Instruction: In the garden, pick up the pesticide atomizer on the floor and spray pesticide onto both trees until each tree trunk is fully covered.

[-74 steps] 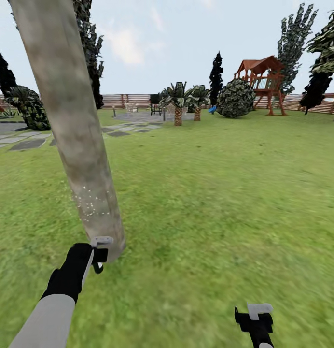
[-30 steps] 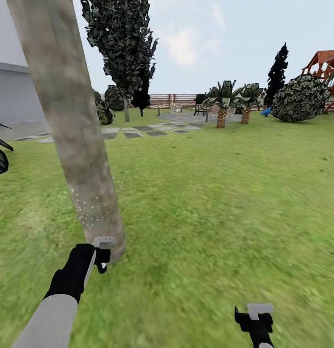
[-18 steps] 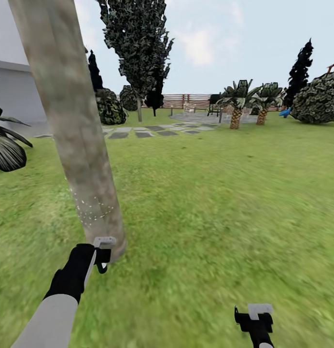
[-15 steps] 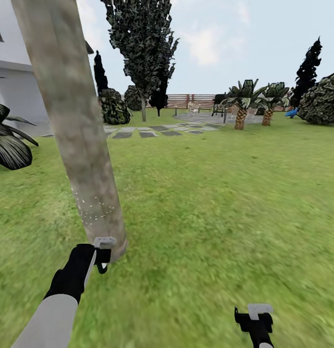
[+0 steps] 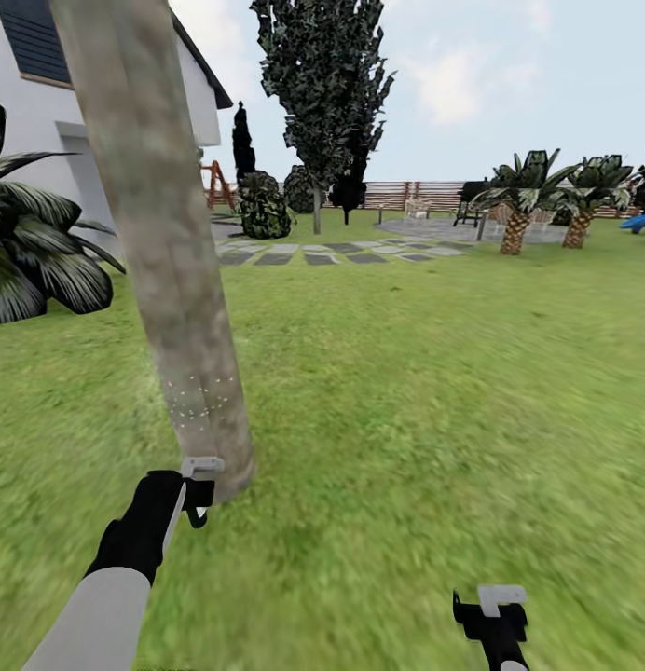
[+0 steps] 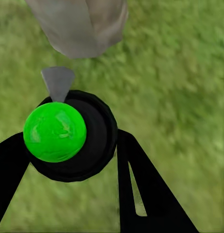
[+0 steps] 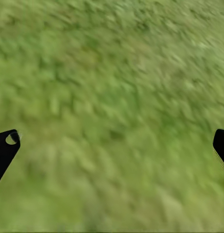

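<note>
The head camera is looking forward and down across the lawn (image 5: 434,373); the left wrist camera is facing the nearby tree trunk (image 5: 164,261) (shared by both); the right wrist camera is facing grass.

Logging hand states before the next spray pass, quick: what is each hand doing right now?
Left hand: closed around the atomizer, by the tree trunk.
Right hand: open, empty, over the grass.
</note>
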`<state>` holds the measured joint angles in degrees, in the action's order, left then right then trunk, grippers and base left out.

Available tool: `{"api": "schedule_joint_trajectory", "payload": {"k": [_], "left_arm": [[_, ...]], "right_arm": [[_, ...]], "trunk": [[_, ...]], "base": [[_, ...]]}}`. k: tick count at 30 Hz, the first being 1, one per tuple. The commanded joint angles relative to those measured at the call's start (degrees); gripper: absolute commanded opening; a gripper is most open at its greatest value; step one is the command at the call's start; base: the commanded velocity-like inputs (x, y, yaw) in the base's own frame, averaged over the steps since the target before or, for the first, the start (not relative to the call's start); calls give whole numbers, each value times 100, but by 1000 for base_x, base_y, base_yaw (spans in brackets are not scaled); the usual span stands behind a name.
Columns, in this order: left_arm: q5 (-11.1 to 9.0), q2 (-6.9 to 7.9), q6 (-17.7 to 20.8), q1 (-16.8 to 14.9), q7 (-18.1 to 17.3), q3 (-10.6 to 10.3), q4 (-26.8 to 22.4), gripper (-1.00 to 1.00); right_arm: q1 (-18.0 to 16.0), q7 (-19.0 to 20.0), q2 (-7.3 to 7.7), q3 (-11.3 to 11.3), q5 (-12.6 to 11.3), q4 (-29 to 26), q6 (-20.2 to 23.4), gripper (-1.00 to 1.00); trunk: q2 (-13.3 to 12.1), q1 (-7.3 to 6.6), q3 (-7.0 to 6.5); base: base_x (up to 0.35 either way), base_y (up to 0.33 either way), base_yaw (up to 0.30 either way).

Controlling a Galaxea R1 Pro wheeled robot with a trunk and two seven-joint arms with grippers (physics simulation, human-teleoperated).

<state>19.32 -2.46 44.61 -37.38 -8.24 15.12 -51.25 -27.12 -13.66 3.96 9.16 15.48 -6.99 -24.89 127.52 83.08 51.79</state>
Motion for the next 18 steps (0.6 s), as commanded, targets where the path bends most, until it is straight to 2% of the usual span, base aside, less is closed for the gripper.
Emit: {"api": "schedule_joint_trajectory", "payload": {"k": [1, 4, 14, 18], "left_arm": [[60, -8, 17, -6, -55, 26, -8, -100], [62, -5, 21, -6, -55, 26, -8, -100], [59, -1, 21, -6, -55, 26, -8, -100], [59, -1, 21, -6, -55, 30, -9, -100]], "right_arm": [[-1, -14, -1, 42, 60, 5, -16, 100], [0, -14, -1, 42, 60, 5, -16, 100], [-3, -14, -1, 42, 60, 5, -16, 100], [2, -14, -1, 42, 60, 5, -16, 100]], "trunk": [[3, 0, 6], [3, 0, 6], [3, 0, 6], [3, 0, 6]], "base": [[96, -311, 259], [96, -311, 105], [93, -311, 9], [89, -310, 172]]}}
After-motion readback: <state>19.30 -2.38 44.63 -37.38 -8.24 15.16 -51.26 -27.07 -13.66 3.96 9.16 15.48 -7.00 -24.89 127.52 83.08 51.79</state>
